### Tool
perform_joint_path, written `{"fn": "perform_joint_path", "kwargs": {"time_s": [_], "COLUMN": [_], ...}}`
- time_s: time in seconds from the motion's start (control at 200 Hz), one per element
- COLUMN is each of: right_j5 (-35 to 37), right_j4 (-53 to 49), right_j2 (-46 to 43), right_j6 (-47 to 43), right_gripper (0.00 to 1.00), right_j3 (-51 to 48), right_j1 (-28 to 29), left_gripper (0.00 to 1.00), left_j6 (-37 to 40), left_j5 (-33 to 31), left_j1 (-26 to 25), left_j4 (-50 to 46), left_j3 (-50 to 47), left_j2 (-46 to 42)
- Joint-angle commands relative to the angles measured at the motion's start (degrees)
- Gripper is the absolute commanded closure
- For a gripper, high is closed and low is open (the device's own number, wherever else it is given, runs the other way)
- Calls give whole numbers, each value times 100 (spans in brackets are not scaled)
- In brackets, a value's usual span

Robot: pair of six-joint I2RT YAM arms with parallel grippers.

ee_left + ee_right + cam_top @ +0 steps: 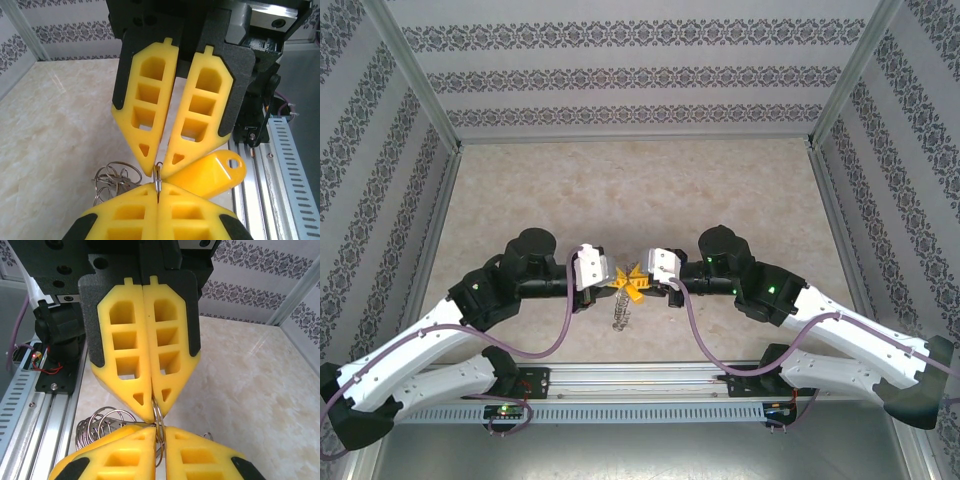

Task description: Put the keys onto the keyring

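Threading step: keyring (102,425) clenched by left gripper (150,410), right gripper (158,167) barely parted round it (grip unclear) — next, feeding key (210,172) on.

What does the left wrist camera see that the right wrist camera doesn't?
Left wrist view: more of the yellow-orange key, plus the right end effector face-on. Right wrist view: the left end effector face-on, fingers pressed together. Both: the silver keyring pinched where the yellow fingertips meet, with loose loops bunched nearby.
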Motion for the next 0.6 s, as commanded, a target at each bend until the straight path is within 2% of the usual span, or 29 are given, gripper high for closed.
{"fn": "perform_joint_path", "kwargs": {"time_s": [0.0, 0.085, 0.155, 0.355, 0.48, 0.595], "right_j5": [-152, -209, -215, 12, 247, 256], "right_j4": [193, 216, 204, 171, 16, -90], "right_j2": [-2, 14, 21, -75, 47, 233], "right_j6": [56, 48, 30, -16, -75, -78], "right_gripper": [88, 90, 100, 100, 100, 100], "right_j3": [-66, -60, -29, -11, 86, 219], "right_j1": [28, 28, 27, 27, 28, 24], "left_gripper": [100, 100, 100, 100, 83, 81], "left_j6": [-229, -299, -338, -86, 173, 415], "left_j5": [230, 227, 317, 166, -245, -534], "left_j1": [24, 41, 59, 52, 16, -26], "left_j4": [873, 1112, 1186, 296, -240, -604], "left_j3": [-104, -225, -253, 97, 332, 526], "left_j2": [-205, -290, -266, 36, 133, 275]}}
